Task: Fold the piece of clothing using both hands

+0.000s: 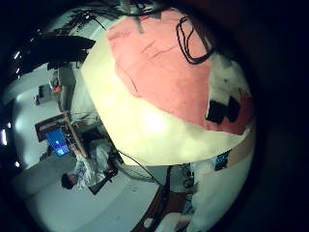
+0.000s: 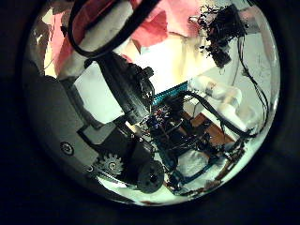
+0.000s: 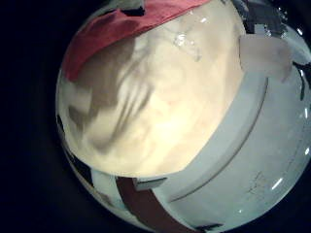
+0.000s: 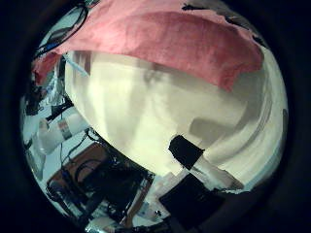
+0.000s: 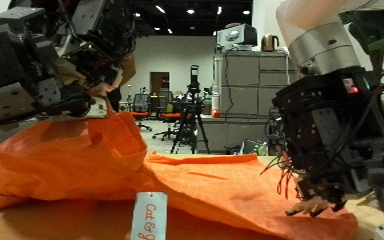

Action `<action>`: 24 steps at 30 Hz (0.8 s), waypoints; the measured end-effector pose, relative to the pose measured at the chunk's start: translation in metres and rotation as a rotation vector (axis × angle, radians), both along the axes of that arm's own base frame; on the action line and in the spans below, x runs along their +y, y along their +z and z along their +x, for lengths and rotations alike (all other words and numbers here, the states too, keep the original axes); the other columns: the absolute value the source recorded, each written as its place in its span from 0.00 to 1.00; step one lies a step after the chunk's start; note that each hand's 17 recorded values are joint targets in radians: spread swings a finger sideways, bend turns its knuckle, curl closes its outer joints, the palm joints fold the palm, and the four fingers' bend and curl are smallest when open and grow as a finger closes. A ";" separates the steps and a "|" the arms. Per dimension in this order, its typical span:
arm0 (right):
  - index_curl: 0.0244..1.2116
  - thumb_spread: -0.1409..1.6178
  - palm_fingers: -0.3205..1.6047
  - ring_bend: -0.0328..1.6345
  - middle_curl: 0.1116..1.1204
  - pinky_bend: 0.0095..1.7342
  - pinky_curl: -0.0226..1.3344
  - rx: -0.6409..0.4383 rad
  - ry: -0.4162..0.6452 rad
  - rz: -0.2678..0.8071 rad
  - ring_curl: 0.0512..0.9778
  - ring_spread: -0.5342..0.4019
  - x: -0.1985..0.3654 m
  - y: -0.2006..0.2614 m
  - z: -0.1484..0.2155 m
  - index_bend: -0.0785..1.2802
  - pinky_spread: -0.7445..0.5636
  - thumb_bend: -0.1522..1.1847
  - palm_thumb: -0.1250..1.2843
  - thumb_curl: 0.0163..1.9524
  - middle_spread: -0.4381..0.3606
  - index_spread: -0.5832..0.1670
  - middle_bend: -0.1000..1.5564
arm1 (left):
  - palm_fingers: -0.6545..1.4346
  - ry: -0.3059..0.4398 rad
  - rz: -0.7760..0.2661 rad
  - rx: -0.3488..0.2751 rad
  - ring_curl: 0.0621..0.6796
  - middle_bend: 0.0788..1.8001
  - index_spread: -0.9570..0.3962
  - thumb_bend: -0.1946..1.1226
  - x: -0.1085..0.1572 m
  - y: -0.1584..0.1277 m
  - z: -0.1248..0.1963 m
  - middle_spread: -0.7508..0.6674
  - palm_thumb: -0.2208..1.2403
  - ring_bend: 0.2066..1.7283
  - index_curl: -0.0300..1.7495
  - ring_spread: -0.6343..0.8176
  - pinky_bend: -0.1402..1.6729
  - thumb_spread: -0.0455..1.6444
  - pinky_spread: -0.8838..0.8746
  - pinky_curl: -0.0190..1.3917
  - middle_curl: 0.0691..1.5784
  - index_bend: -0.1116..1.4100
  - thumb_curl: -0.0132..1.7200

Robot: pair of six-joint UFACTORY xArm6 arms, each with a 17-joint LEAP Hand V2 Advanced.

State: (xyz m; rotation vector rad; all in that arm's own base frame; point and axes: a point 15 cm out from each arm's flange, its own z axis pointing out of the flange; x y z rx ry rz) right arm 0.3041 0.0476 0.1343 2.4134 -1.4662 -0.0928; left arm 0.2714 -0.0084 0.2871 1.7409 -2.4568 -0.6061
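Lying across a pale table [image 5: 59, 222] in a workshop: orange cloth [image 5: 126, 165], soft, crumpled, labelled at its edge. Left hand [image 5: 72, 65] pinching and lifting a bunched fold; right hand [image 5: 328, 140] hovering beside it, fingers relaxed. Probably best carrying the fold across evenly while pinning the flat part.

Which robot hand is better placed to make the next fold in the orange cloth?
Probably the left robot hand: it hangs right over the raised heap of the orange cloth. The right robot hand hangs beside the cloth's flat edge, fingers down by the table.
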 end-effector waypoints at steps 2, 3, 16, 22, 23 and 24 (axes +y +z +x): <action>0.32 0.60 0.27 0.39 0.30 0.25 0.29 0.011 -0.007 -0.006 0.34 0.56 0.000 -0.004 0.000 0.26 0.59 0.10 0.55 0.17 0.58 0.53 0.32 | 0.85 0.000 -0.001 -0.002 0.74 0.58 0.23 0.15 0.000 0.001 0.000 0.18 0.53 0.71 0.53 0.13 0.75 0.92 0.15 0.41 0.46 0.19 0.10; 0.32 0.60 0.28 0.39 0.30 0.25 0.28 0.013 -0.007 -0.008 0.34 0.55 0.001 -0.005 0.000 0.26 0.58 0.10 0.56 0.17 0.58 0.53 0.31 | 0.85 0.001 -0.001 -0.004 0.74 0.58 0.23 0.15 0.000 0.002 0.001 0.18 0.53 0.71 0.53 0.13 0.75 0.92 0.15 0.41 0.46 0.19 0.10; 0.41 0.60 0.70 0.56 0.42 0.41 0.33 -0.009 -0.019 -0.005 0.46 0.25 0.004 -0.004 0.005 0.35 0.18 0.10 0.66 0.19 0.33 0.27 0.41 | 0.85 0.004 -0.001 -0.016 0.74 0.58 0.23 0.15 0.001 0.012 0.001 0.18 0.53 0.71 0.53 0.13 0.74 0.92 0.15 0.41 0.46 0.19 0.10; 0.54 0.58 0.81 0.62 0.54 0.52 0.40 -0.023 -0.017 -0.006 0.55 0.24 0.004 -0.001 0.011 0.48 0.18 0.13 0.76 0.21 0.27 0.19 0.53 | 0.85 0.003 -0.007 -0.034 0.74 0.58 0.23 0.15 -0.002 0.023 0.007 0.18 0.53 0.71 0.54 0.13 0.74 0.92 0.15 0.41 0.46 0.19 0.10; 0.57 0.58 0.82 0.64 0.58 0.55 0.43 -0.029 -0.019 -0.006 0.57 0.25 0.004 0.001 0.011 0.52 0.20 0.13 0.80 0.22 0.27 0.19 0.57 | 0.85 0.002 -0.010 -0.037 0.74 0.58 0.23 0.15 -0.004 0.025 0.008 0.18 0.53 0.71 0.54 0.13 0.74 0.92 0.15 0.41 0.46 0.19 0.10; 0.60 0.57 0.82 0.66 0.59 0.58 0.44 -0.039 -0.022 -0.004 0.58 0.26 0.005 0.002 0.013 0.55 0.21 0.13 0.81 0.23 0.28 0.19 0.60 | 0.85 0.001 -0.014 -0.041 0.74 0.58 0.23 0.15 -0.005 0.027 0.008 0.18 0.53 0.71 0.54 0.13 0.74 0.92 0.15 0.41 0.46 0.19 0.10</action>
